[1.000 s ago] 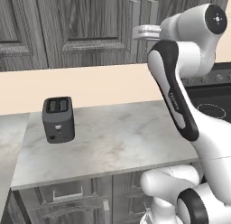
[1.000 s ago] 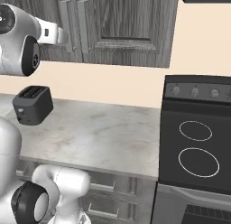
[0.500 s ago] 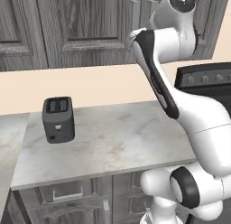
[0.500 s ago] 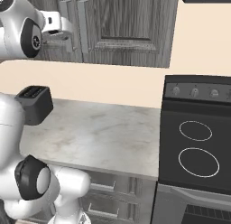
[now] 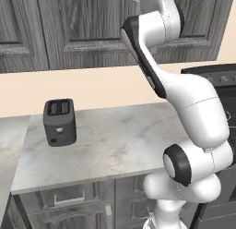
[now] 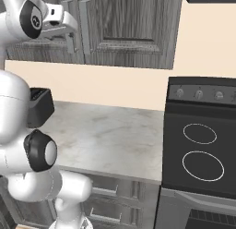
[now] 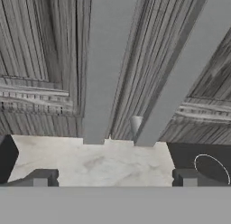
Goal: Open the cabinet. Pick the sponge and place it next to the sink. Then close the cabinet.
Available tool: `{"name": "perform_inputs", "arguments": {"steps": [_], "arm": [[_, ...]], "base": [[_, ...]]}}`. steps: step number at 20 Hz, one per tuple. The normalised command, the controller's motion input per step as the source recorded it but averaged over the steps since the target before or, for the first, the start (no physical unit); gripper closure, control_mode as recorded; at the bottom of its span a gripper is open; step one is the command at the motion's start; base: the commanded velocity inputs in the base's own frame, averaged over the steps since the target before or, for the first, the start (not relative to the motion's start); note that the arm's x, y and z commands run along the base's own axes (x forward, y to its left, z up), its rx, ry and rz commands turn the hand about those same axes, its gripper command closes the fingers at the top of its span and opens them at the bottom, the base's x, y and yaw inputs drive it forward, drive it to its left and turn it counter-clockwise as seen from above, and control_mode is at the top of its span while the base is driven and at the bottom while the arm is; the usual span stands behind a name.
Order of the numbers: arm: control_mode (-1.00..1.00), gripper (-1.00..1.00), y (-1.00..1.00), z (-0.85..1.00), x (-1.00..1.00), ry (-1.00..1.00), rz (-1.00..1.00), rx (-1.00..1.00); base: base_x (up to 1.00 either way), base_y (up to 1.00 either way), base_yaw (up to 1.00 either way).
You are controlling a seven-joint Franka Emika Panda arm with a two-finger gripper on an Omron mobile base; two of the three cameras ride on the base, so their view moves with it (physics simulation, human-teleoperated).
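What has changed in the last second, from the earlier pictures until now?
The arm has swung up and forward, bringing the gripper close to the two silver bar handles of the cabinet. Its jaws stand open on either side of the handles and hold nothing. The cabinet doors stay shut, and the black toaster stays in its place on the counter.

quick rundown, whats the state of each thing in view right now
dark grey wood-grain wall cabinet: both doors shut
two long silver bar handles: side by side at the doors' meeting edges, not gripped
two-finger gripper: open, up close to the handles, holding nothing
black toaster: upright on the marble counter, slots empty
black stove: burners bare
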Motion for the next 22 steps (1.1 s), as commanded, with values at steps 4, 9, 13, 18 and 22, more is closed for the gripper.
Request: {"name": "perform_inputs", "arguments": {"steps": [4, 9, 13, 18, 22], "arm": [[-1.00, -1.00, 0.00, -0.27, 0.36, -0.03, -0.15, 0.18], [-1.00, -1.00, 0.00, -0.01, 0.08, -0.13, -0.07, 0.20], [-1.00, -1.00, 0.00, 0.00, 0.00, -0.31, 0.00, 0.16], [-1.00, -1.00, 0.00, 0.00, -0.01, -0.17, 0.03, 0.04], [-1.00, -1.00, 0.00, -0.01, 0.00, -0.03, 0.10, 0.01]], "base": [[0.00, 0.00, 0.00], [0.00, 0.00, 0.00], [0.00, 0.00, 0.00], [0.00, 0.00, 0.00], [0.00, 0.00, 0.00]]}}
